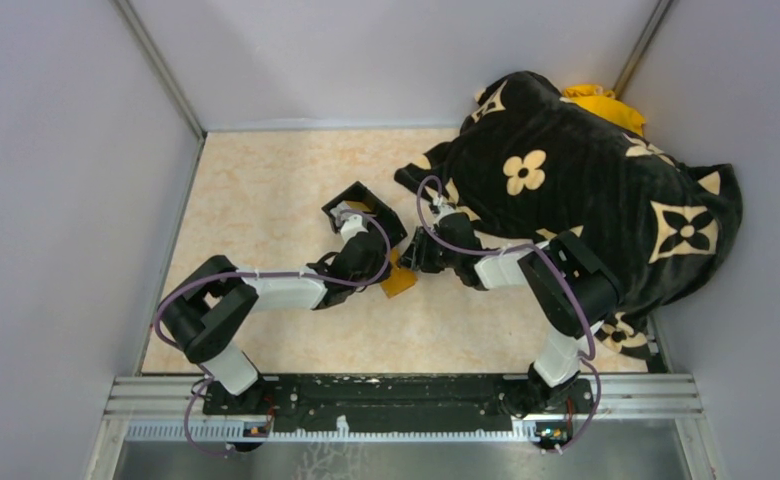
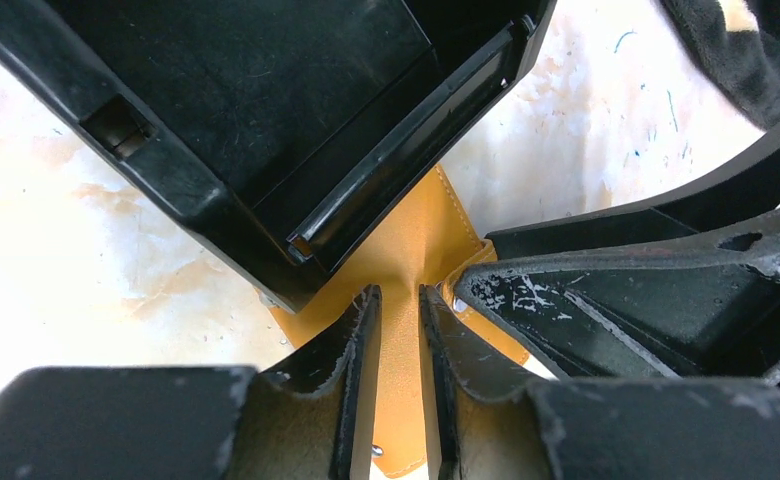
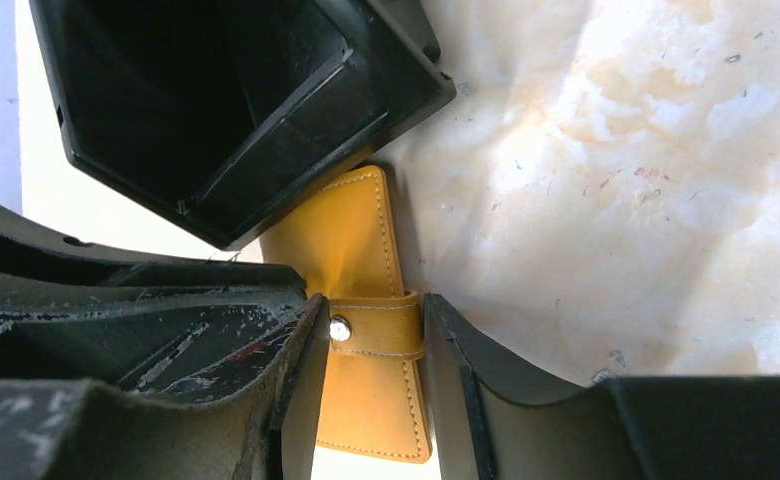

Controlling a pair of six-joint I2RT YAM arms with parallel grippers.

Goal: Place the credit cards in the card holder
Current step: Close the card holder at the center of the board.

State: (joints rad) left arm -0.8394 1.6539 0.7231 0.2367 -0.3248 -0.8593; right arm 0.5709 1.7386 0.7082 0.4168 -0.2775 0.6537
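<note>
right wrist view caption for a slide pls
right claw straddling the wallet strap, black box at its far end

The left arm (image 1: 286, 291) and right arm (image 1: 506, 268) have white shells between black joints, each trailed by a looping purple cable (image 1: 166, 300). Both bases sit on a black rail (image 1: 386, 392). The left gripper (image 2: 398, 300) and right gripper (image 3: 376, 325) have black, white-scuffed fingers (image 2: 316, 370).

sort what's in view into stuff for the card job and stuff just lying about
For the job: card holder, left gripper part open over it, right gripper with jaws astride its tab; credit cards not clearly in view.
Lying about: black box, black flower-print blanket, yellow item behind it.
</note>
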